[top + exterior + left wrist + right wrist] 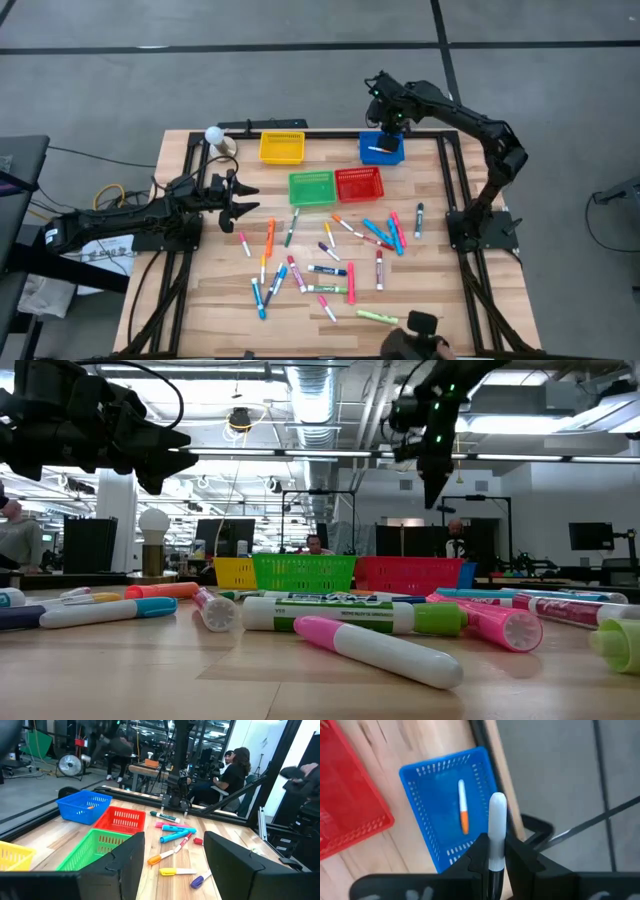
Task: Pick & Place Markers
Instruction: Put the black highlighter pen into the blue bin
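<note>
Many markers [330, 262] in pink, red, orange, blue and green lie scattered on the wooden table's middle. My right gripper [388, 122] hangs above the blue basket [382, 148] at the far right, pointing steeply down, shut on a white-barrelled marker [496, 820]. Another white and orange marker [463, 812] lies on the blue basket's floor. My left gripper [246, 203] waits at the table's left side, level and open, with nothing between its fingers [125, 860]. My right gripper pinches the white marker between its two fingers, on the lower barrel [493, 862]. The marker lies along the fingers, and its rounded white end [497, 800] sticks out past the fingertips. It is lifted clear, over the blue basket's far rim [485, 757].
A yellow basket [281, 148], a green basket [312, 188] and a red basket [359, 184] stand near the blue one. A white ball on a stand [213, 135] sits at the far left corner. People sit in the room beyond the table [232, 770].
</note>
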